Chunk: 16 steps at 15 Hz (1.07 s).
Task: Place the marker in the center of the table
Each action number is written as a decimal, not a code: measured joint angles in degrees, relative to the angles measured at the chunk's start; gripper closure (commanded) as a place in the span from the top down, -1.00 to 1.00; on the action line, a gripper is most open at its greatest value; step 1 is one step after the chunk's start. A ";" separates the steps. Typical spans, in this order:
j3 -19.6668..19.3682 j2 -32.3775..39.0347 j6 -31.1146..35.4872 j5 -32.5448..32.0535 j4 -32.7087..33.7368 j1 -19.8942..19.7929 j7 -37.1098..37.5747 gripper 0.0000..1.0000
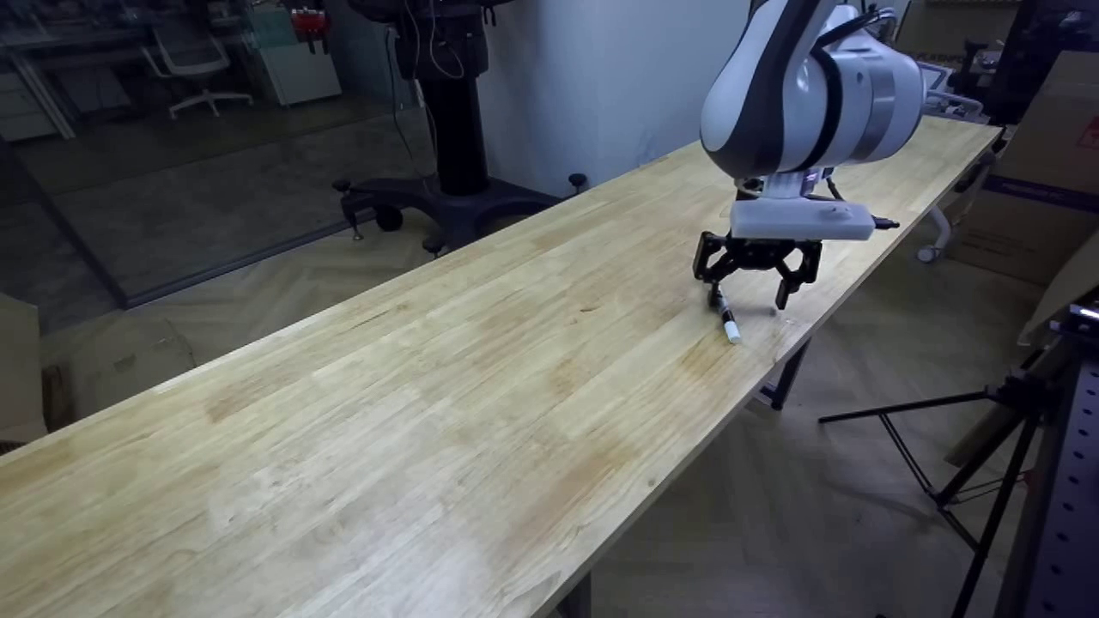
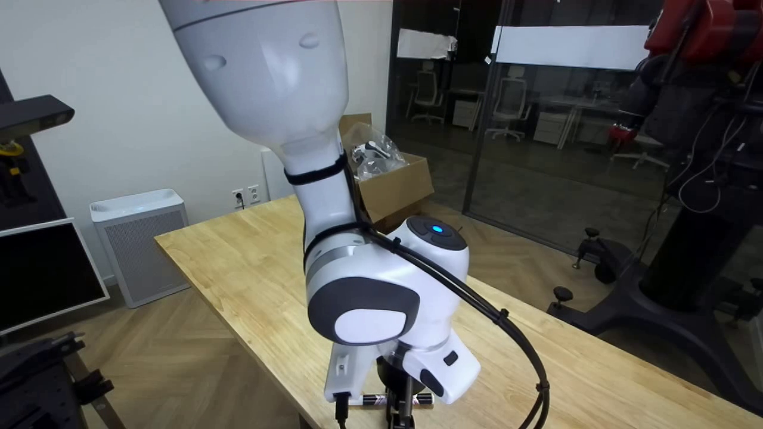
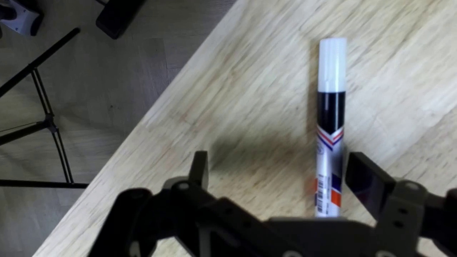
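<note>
black two-fingered gripper (image 3: 275,172) stands wide, the slim white-and-black pen-shaped marker (image 3: 331,117) between its jaws, just beside one, on the pale wood-plank table (image 3: 250,82); best centre over it, then close gently.

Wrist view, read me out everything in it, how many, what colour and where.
wooden table: one, pale, from centre to right
marker: one, white, black-banded, orange and blue print, lying on the table right of centre
floor: one, grey, left of the table's edge
tripod: one, black, left, partly shown
bar-like object: one, black, top, left of centre, unidentified
corner object: one, whitish and black, top left, unidentified
gripper: one, black, bottom, jaws apart with the marker between
</note>
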 measured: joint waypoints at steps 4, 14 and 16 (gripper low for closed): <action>0.00 0.47 -0.63 -0.03 1.58 -0.01 -0.48 -0.21; 0.70 0.23 -1.50 -0.07 2.90 -0.19 -3.49 -0.91; 1.01 0.23 -2.11 -0.11 3.27 -0.30 -4.55 -0.91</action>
